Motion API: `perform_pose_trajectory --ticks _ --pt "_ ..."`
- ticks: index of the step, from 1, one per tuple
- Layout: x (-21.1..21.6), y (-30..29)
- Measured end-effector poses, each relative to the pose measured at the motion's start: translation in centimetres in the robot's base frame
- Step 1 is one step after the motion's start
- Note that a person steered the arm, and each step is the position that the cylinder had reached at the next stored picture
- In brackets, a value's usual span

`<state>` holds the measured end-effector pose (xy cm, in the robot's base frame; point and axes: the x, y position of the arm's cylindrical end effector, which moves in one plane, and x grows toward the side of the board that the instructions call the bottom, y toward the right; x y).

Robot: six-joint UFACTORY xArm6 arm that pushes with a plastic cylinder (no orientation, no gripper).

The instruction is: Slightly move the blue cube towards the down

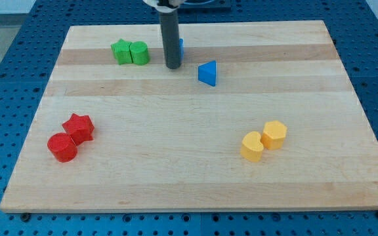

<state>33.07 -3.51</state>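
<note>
The blue cube (180, 47) is near the view's top, mostly hidden behind my rod; only a sliver of its right side shows. My tip (172, 67) rests on the board just below and slightly left of the cube, close to it or touching it. A blue triangular block (207, 73) lies to the lower right of the tip, apart from it.
A green star block (121, 51) and a green cylinder (139, 53) touch each other left of the rod. A red star (79, 126) and red cylinder (62, 147) sit at lower left. Two yellow blocks (251, 145) (274, 134) sit at lower right. The wooden board (195, 177) has blue pegboard around it.
</note>
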Motion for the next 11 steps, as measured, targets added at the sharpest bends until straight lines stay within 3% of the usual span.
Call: perform_pose_trajectory --ticks 1,2,3,5,8,9,10,11 --pt "-1.5 5.9" --pt "-7.0 7.6" --pt "-8.7 4.9" --pt "-8.2 -0.6" --pt "-6.7 -1.4" --pt "-9.0 0.6" --pt "-8.4 5.9" --pt "-5.2 7.3"
